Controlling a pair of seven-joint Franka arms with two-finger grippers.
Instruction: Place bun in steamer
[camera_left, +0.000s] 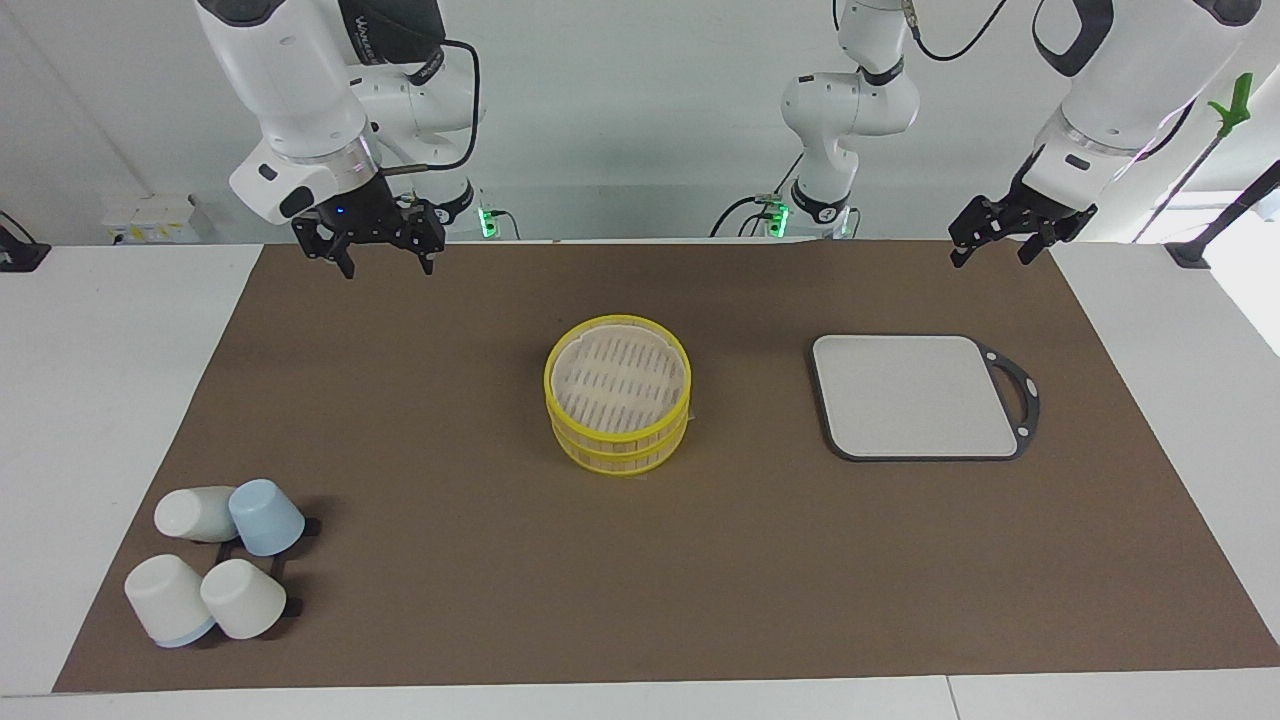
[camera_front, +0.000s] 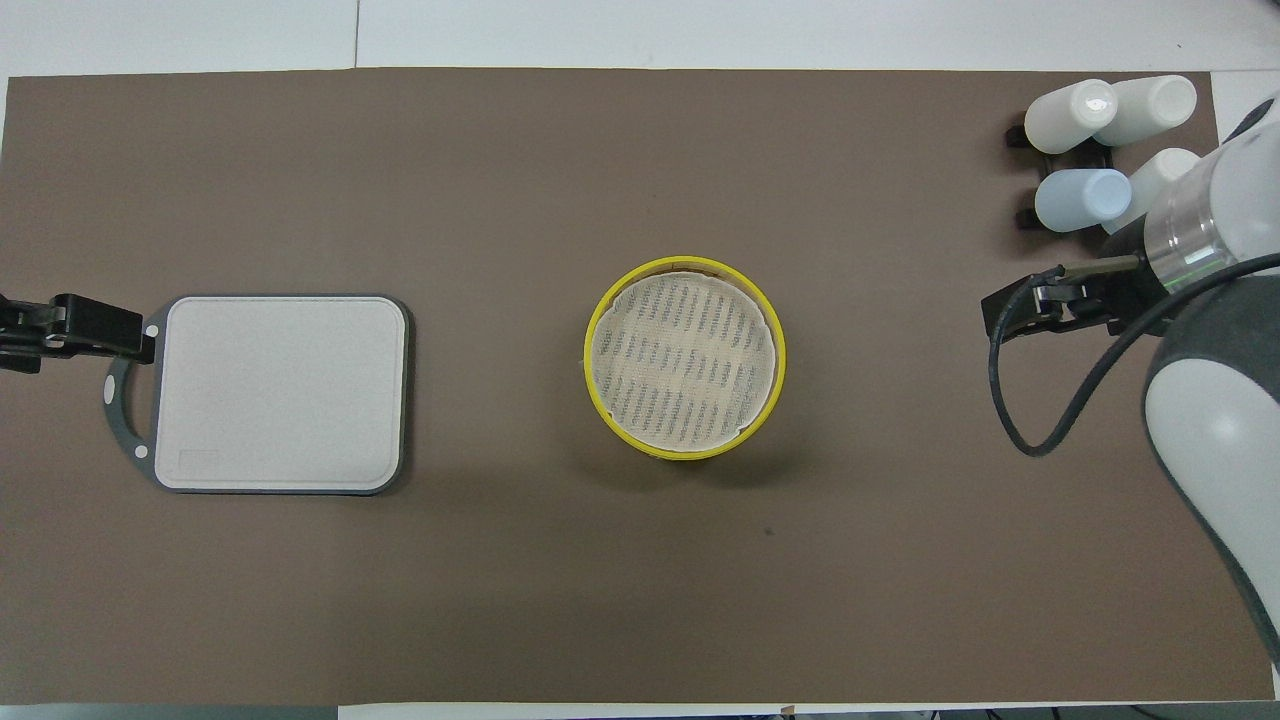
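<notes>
No bun is visible anywhere; the steamer (lidded, mid-table) looks light and rigid and is best gripped at its yellow rim, while the left gripper and right gripper hang spread.

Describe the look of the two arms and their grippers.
Both arms have glossy white shells with dark grey joint sections and black cables looping along them. The right gripper is black with two short fingers, on a silver wrist ring. The left gripper is the same black two-finger type. Green lights glow at the arm bases.
</notes>
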